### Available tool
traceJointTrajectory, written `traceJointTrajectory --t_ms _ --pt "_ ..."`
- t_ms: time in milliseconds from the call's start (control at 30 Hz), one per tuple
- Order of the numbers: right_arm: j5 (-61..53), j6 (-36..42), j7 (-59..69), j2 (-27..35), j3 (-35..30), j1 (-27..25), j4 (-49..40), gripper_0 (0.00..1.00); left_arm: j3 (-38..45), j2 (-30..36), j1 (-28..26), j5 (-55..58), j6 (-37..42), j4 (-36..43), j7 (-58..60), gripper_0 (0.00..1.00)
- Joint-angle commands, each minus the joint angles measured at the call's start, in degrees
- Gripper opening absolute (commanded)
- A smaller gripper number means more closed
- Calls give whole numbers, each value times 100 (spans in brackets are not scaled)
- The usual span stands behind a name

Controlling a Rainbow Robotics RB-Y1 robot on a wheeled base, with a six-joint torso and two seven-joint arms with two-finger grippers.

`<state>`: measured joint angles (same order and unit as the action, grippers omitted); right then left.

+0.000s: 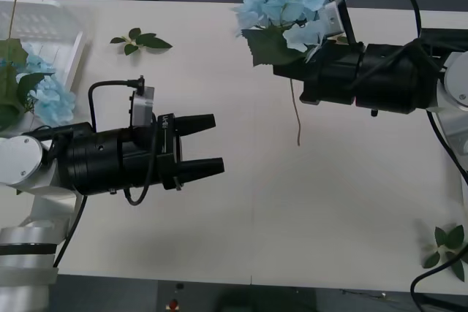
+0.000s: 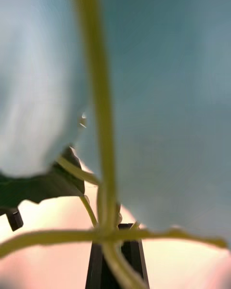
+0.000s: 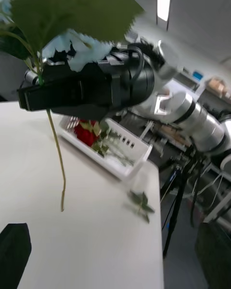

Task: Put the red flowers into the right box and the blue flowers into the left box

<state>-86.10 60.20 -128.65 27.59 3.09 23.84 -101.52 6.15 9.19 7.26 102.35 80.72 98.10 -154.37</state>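
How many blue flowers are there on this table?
2: one blue flower held up by the right gripper, another blue flower in the left box. More may be hidden.

A: Does any label, brand or number read clearly on anything here?
B: No. The left end effector (image 1: 213,145) carries a small pale mark on its body, too small to make out.
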Motion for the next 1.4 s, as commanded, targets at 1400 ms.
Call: traceJointTrajectory --t_ms 1400 --pt "-504 501 -1136 -606 69 306 -201 0 -2030 48 1683 162 -2535 -2277 -63 100"
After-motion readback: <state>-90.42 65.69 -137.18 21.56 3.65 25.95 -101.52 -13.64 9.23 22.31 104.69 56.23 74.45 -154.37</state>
